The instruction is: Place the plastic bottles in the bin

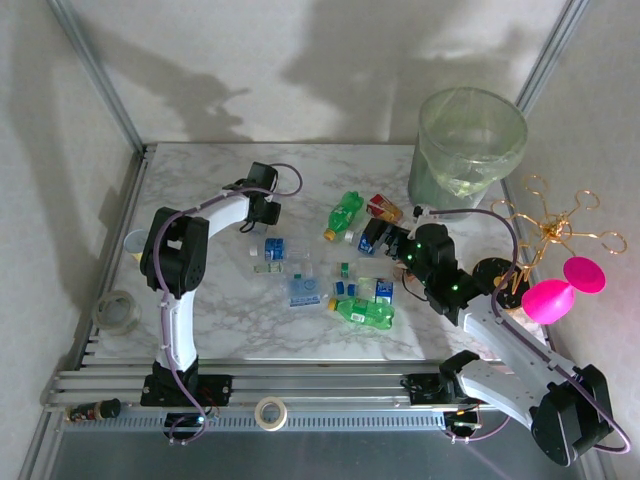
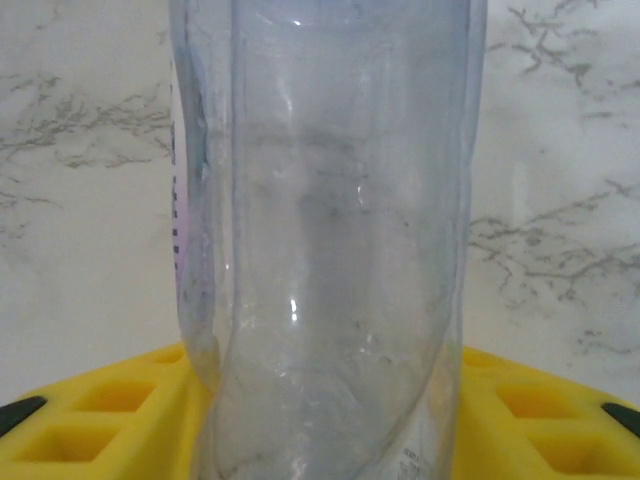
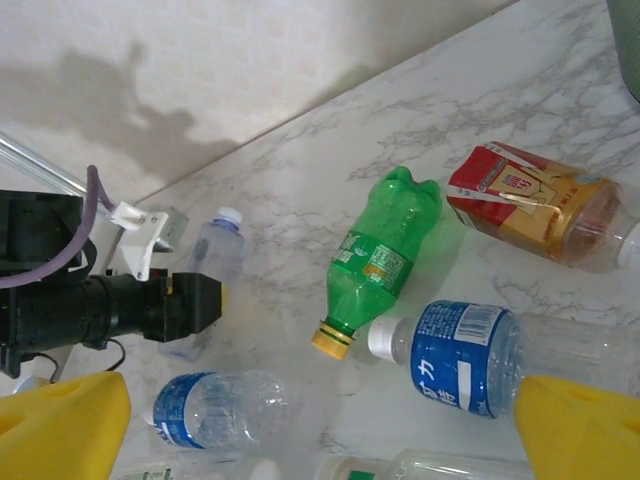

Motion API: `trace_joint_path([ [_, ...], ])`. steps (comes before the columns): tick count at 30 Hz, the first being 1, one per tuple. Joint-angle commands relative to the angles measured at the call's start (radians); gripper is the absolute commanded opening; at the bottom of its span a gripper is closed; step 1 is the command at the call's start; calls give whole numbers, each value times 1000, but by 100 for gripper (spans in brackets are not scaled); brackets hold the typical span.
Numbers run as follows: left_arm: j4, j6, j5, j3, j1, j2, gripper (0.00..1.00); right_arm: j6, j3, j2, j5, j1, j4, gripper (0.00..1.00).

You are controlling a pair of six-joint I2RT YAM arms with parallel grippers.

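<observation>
1. Top external view showed the plastic bottles [image 1: 330, 265] scattered on their sides across the middle of the marble table [image 1: 200, 320].
2. The bin [image 1: 430, 165], lined with a pale green bag, stood at the table's far right corner, well apart from the left gripper [image 1: 265, 208].
3. The left gripper was left of the cluster, toward the far edge. In the left wrist view its yellow fingers [image 2: 90, 410] pressed against both sides of a clear bottle [image 2: 330, 250], so the jaws were closed on it.
4. The right wrist view showed that clear bottle [image 3: 215, 250], white-capped, at the left gripper's tips.
5. The right gripper [image 1: 408, 252] hung over the right side of the cluster with its jaws spread wide and nothing between its yellow fingers [image 3: 60, 425].
6. Before it lay a green bottle [image 3: 385, 250] with a yellow cap, a red-labelled bottle [image 3: 530, 200] just beside that, and a blue-labelled bottle [image 3: 480, 355].
7. A second green bottle [image 1: 365, 313] lay nearer the table's near edge.
</observation>
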Motion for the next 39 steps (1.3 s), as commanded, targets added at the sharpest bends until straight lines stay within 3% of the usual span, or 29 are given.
trace_joint_path([
  [1, 47, -46, -53, 5, -3, -42, 43, -7, 40, -8, -18, 17, 27, 99],
  [7, 73, -160, -36, 3, -10, -183, 40, -35, 44, 11, -142, 43, 87, 99],
  [14, 259, -355, 189, -210, -43, -477, 40, -63, 57, 55, -276, 86, 167, 99],
  [20, 475, -474, 329, -456, -112, -698, 41, -49, 59, 97, -279, 141, 230, 99],
  [25, 608, -544, 406, -601, -175, -797, 42, -39, 54, 126, -271, 192, 306, 99],
  [32, 684, -470, 334, -746, -312, -878, 42, 0, 89, 135, -116, 191, 257, 99],
  [39, 767, -454, 300, -828, -441, -901, 43, -4, 154, 214, -180, 187, 266, 99],
])
